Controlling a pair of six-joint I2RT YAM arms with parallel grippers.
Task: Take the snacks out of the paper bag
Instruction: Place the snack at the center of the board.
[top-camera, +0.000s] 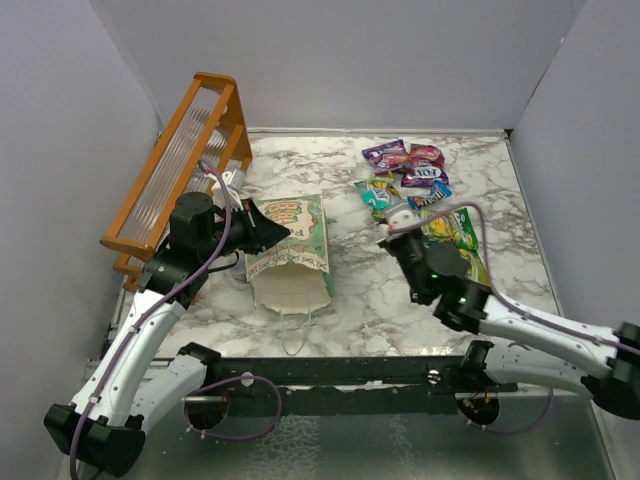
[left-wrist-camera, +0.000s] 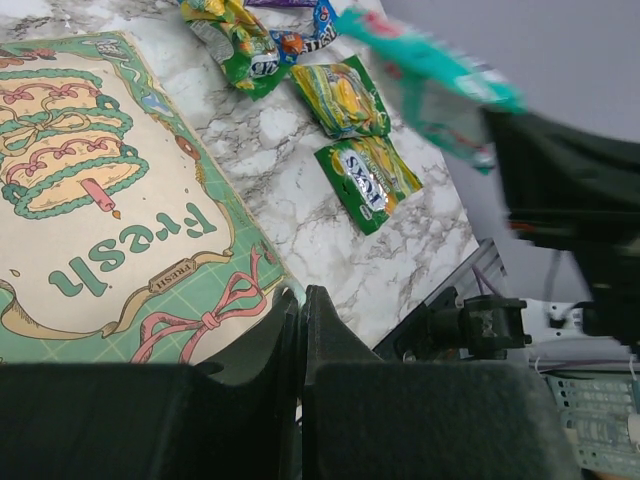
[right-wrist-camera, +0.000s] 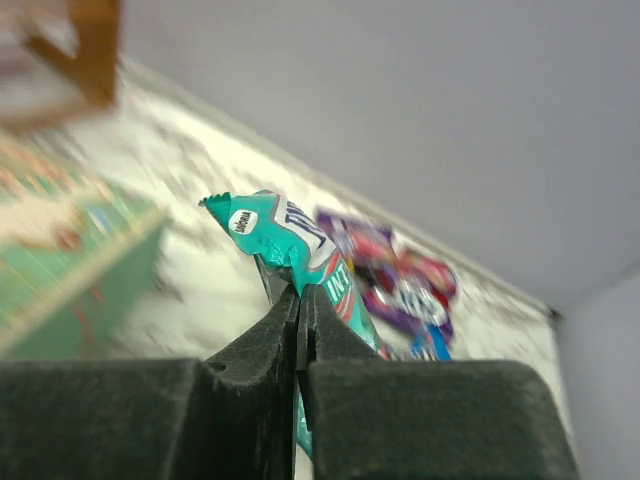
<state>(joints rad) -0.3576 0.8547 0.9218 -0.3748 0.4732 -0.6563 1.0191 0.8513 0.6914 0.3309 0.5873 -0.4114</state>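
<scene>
Progress looks well along, by my reading: most of the snacks (top-camera: 418, 168) lie loose on the tabletop (top-camera: 370, 290), at about 2 o'clock from the paper bag (top-camera: 295, 262) in the overhead view, and one more is in the right arm's grip. The right gripper (right-wrist-camera: 298, 300) has its jaws closed on a teal packet (right-wrist-camera: 290, 240), held up between the bag and the pile. The left gripper (left-wrist-camera: 300, 305) has its jaws closed too, near the upper edge of the bag's mouth; whether paper is pinched between them I cannot tell. The bag lies on its side, printed face up, mouth open toward 6 o'clock. The part of its cream inside that shows holds nothing; the deeper part is hidden, so more packets may remain. What seems left is to set the teal packet with the others and check the bag.

The packets are glossy, crinkled plastic, flat pillows with crimped ends, in purple, red, blue, yellow-green and green. The bag is matte mint-green paper with sharp creases and thin white string handles (top-camera: 295, 332) trailing from its mouth. The tabletop is smooth, marbled white and grey.
</scene>
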